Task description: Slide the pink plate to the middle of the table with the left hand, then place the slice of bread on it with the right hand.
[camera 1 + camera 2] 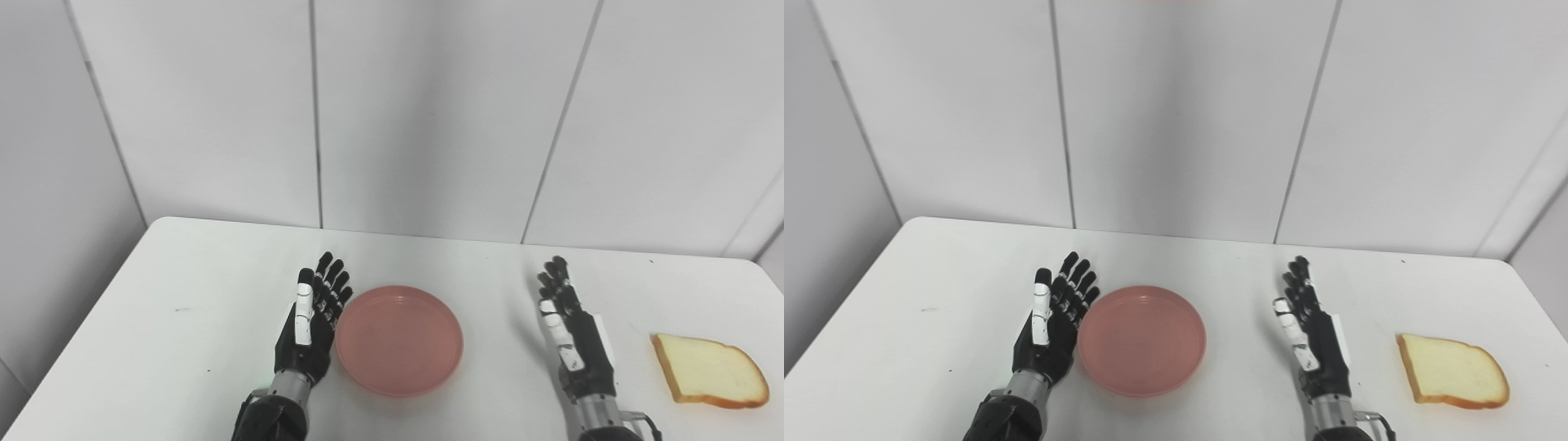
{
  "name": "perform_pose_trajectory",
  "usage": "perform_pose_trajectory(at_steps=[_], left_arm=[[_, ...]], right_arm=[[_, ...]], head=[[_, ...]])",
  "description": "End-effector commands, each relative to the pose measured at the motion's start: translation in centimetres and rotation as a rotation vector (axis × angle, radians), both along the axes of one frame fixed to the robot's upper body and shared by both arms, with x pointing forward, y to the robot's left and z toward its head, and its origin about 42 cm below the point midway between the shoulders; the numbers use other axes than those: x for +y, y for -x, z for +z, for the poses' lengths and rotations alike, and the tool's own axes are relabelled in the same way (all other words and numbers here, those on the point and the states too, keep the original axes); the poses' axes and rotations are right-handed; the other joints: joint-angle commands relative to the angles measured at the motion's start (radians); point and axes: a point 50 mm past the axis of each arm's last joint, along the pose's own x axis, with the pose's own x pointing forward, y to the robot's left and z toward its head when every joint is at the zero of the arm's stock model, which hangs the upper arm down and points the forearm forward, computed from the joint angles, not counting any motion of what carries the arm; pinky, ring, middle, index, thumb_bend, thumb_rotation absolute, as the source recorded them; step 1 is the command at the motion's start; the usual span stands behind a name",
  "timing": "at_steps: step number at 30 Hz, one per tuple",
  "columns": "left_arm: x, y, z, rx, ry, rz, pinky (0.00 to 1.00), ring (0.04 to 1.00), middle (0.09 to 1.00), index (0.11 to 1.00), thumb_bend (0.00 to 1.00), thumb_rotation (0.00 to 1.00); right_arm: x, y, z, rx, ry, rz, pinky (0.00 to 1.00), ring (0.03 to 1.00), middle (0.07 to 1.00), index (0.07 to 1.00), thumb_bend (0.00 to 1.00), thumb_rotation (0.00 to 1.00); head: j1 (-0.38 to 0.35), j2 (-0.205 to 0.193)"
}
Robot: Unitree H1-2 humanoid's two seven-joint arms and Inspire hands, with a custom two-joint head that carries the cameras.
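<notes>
Pink plate [399,340] beside left hand [312,324]

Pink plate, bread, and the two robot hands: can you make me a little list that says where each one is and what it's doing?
pink plate: empty, near the middle of the table
slice of bread: flat on the table, far right, not on the plate
left hand: open, against the plate's left rim
right hand: open, holds nothing, between plate and bread, apart from both

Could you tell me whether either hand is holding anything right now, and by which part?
Nothing is held: the left hand is open beside the pink plate, the right hand open.
</notes>
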Motion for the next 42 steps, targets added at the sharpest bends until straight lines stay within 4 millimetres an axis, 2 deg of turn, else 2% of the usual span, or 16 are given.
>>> perform_pose_trajectory(at_steps=[1, 3, 6, 12, 17, 24, 30, 33, 36, 39, 42], left_arm=[[0.7, 1.9, -2.7, 0.093, 0.012, -0.005, 1.0, 1.0, 1.0, 1.0, 0.74, 0.93], [0.9, 2.0, -2.5, 0.096, 0.014, -0.006, 1.0, 1.0, 1.0, 1.0, 0.74, 0.93], [1.0, 2.4, -2.2, 0.107, 0.023, -0.022, 1.0, 1.0, 0.998, 0.987, 0.74, 0.91], [1.0, 3.0, -2.8, 0.106, 0.001, -0.065, 1.0, 1.0, 1.0, 0.991, 0.75, 0.91], [0.9, 3.1, -3.3, 0.109, -0.028, -0.083, 1.0, 1.0, 0.992, 0.976, 0.79, 0.89], [0.2, 3.0, -3.6, 0.105, -0.055, -0.095, 1.0, 1.0, 0.99, 0.976, 0.79, 0.91], [-0.7, 2.8, -3.7, 0.103, -0.069, -0.091, 1.0, 1.0, 0.992, 0.978, 0.79, 0.92], [-1.2, 2.6, -3.7, 0.092, -0.094, -0.087, 1.0, 1.0, 0.989, 0.978, 0.79, 0.93], [-1.6, 2.5, -3.8, 0.08, -0.102, -0.088, 1.0, 0.997, 0.987, 0.979, 0.79, 0.93], [-2.1, 2.4, -3.7, 0.076, -0.096, -0.087, 1.0, 0.996, 0.987, 0.978, 0.78, 0.93], [-2.5, 2.3, -3.6, 0.07, -0.093, -0.081, 1.0, 0.994, 0.986, 0.976, 0.78, 0.92]], right_arm=[[2.0, 1.4, -2.4, 0.055, -0.051, -0.013, 0.97, 0.919, 0.936, 0.948, 0.73, 0.7], [2.7, 1.4, -2.2, 0.057, -0.041, -0.014, 0.97, 0.915, 0.933, 0.947, 0.73, 0.7], [3.5, 1.4, -2.0, 0.058, -0.009, -0.009, 1.0, 0.931, 0.945, 0.96, 0.72, 0.77], [4.6, 1.4, -1.6, 0.062, 0.009, 0.024, 1.0, 0.967, 0.983, 0.997, 0.68, 0.83], [4.8, 1.3, -1.4, 0.058, 0.027, 0.033, 1.0, 0.972, 0.989, 1.0, 0.68, 0.84], [4.2, 1.3, -1.2, 0.055, 0.032, 0.031, 1.0, 0.969, 0.985, 1.0, 0.65, 0.84], [3.0, 1.0, -0.6, 0.029, 0.029, 0.006, 1.0, 0.937, 0.945, 0.967, 0.71, 0.82], [2.0, 0.8, 0.7, -0.014, 0.056, 0.011, 1.0, 0.919, 0.919, 0.946, 0.73, 0.83], [0.5, 0.4, 2.9, -0.076, 0.082, 0.025, 0.98, 0.908, 0.916, 0.942, 0.73, 0.77], [-1.7, 0.1, 6.0, -0.156, 0.157, 0.005, 0.91, 0.868, 0.885, 0.906, 0.73, 0.71], [-4.5, 0.1, 9.7, -0.223, 0.236, 0.0, 0.79, 0.818, 0.837, 0.862, 0.69, 0.61]], head=[[-0.015, 0.007], [-0.043, 0.015], [-0.1, 0.015], [-0.151, 0.028], [-0.159, 0.032], [-0.147, 0.043], [-0.13, 0.035], [-0.127, 0.028], [-0.128, 0.022], [-0.136, 0.02], [-0.144, 0.02]])
